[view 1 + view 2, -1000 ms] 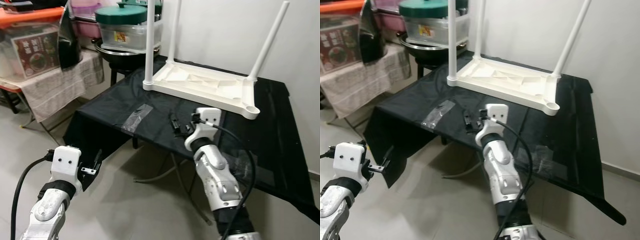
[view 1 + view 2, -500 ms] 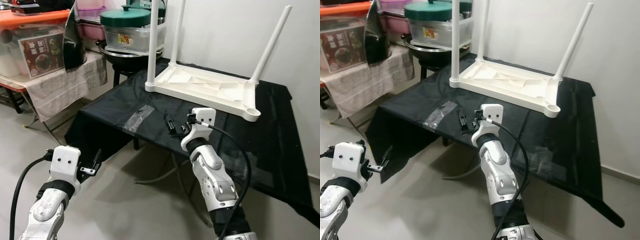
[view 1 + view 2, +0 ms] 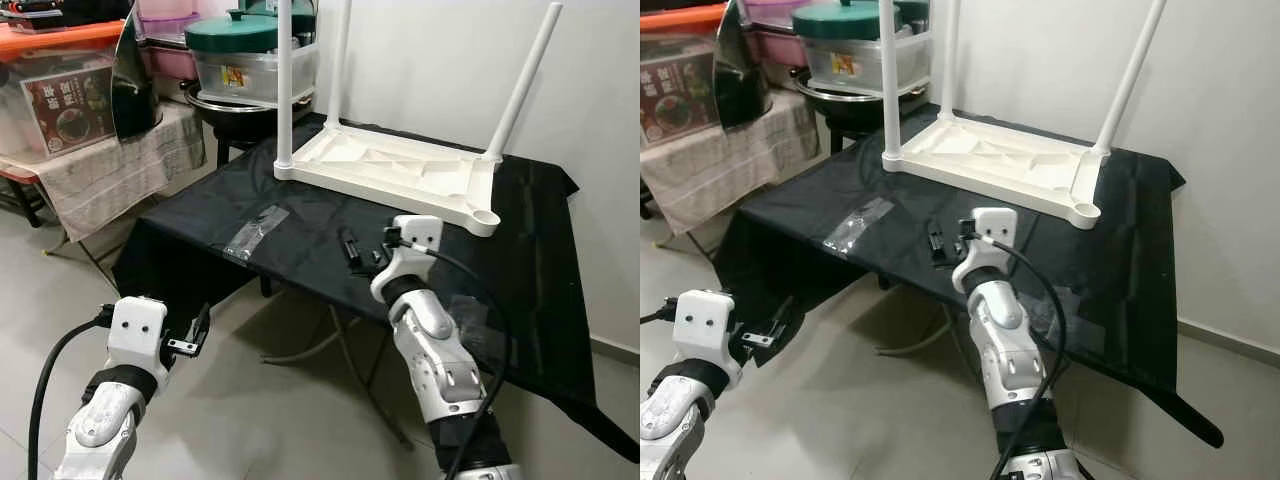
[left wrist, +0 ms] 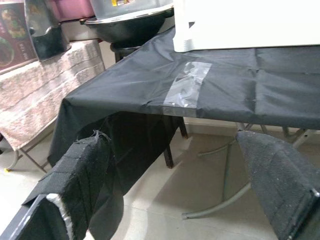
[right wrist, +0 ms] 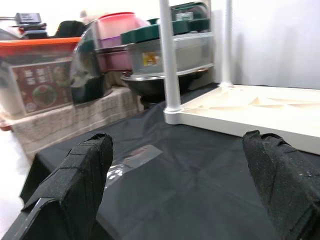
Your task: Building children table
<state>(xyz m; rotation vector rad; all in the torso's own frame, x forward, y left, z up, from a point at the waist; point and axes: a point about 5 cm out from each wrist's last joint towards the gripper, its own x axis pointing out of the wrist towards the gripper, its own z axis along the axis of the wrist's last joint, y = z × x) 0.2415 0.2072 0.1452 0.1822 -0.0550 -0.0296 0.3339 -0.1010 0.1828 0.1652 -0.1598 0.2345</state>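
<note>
A white children's table (image 3: pixel 390 170) lies upside down on a black-clothed table (image 3: pixel 300 200), with three white legs (image 3: pixel 283 80) standing upright. Its near right corner shows an open round socket (image 3: pixel 484 216) with no leg in it. A strip of clear tape lies flat on the cloth to the left. My right gripper (image 3: pixel 355 250) hovers open over the cloth's front part, between the tape and the white table, holding nothing. My left gripper (image 3: pixel 195 330) is low, in front of the hanging cloth edge, open and empty; its fingers (image 4: pixel 75 180) frame the tape (image 4: pixel 187 85).
To the left stands a towel-draped side table (image 3: pixel 110 160) with a dark iron-like object (image 3: pixel 132 80), a printed box (image 3: pixel 60 100) and green-lidded containers (image 3: pixel 245 50). A white wall backs the table. Folding metal legs (image 3: pixel 345 350) stand under the cloth on tiled floor.
The whole picture has shifted, so the camera moved. Both arms keep nearly the same pose, with both grippers still open and empty.
</note>
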